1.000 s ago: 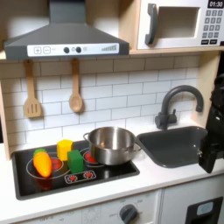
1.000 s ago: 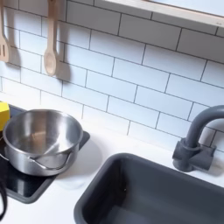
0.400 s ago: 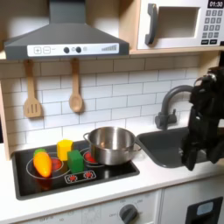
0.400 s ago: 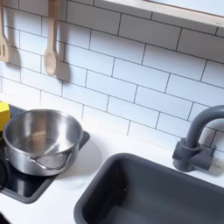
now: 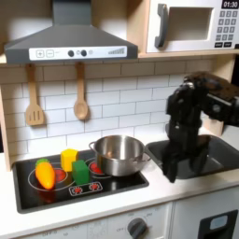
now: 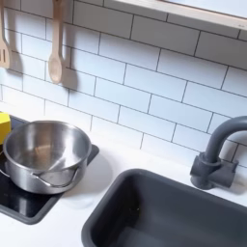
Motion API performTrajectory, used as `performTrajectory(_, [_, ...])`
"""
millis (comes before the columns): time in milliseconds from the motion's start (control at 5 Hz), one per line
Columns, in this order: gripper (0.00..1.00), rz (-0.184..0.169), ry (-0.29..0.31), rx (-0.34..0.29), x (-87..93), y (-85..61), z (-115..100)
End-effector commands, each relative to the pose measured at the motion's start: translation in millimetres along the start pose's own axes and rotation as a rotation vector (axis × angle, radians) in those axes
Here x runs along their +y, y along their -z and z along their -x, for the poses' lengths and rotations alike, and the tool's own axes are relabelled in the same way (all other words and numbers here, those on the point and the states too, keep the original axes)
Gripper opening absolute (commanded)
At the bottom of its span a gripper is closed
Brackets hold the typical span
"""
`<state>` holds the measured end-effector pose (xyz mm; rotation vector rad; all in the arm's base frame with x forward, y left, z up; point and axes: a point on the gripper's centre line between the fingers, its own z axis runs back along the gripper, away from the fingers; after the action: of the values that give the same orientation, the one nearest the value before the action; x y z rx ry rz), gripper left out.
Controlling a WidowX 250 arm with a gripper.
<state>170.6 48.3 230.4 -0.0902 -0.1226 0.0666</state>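
**Arm has swung in from the right, jaws now close to the steel pot**

In the first exterior view the black jaws (image 5: pixel 174 170) hang low over the white counter (image 5: pixel 140 191), at the near left corner of the dark grey sink (image 5: pixel 219 154). They stand wide open, though the arm is blurred and dark against the sink.

A second ago the arm was only at the first exterior view's right edge; since then it has crossed over the sink. The meaning, as I judge it, is that the jaws are approaching the cooking area and no contact is made yet.

The nearest thing is the round shiny steel pot (image 5: pixel 119 154), just to the left of the jaws in the first exterior view, standing on the black stove top (image 5: pixel 84 191). It has not moved in either exterior view; in the second exterior view the pot (image 6: pixel 43 152) stands upright and empty.

Farther left of the jaws, beyond the pot, stand a green toy block (image 5: pixel 81 172), a yellow one (image 5: pixel 69 159) and an orange toy vegetable. The dark curved faucet (image 6: pixel 217 154) stands behind the sink.
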Motion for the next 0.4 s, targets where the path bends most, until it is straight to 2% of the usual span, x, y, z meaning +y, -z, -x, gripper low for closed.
performTrajectory(0, [1.0, -0.014, 0.007, 0.001, 32.7, 6.3, -29.6])
performTrajectory(200, [1.0, -0.011, 0.009, -0.001, 48.5, 10.4, -46.6])
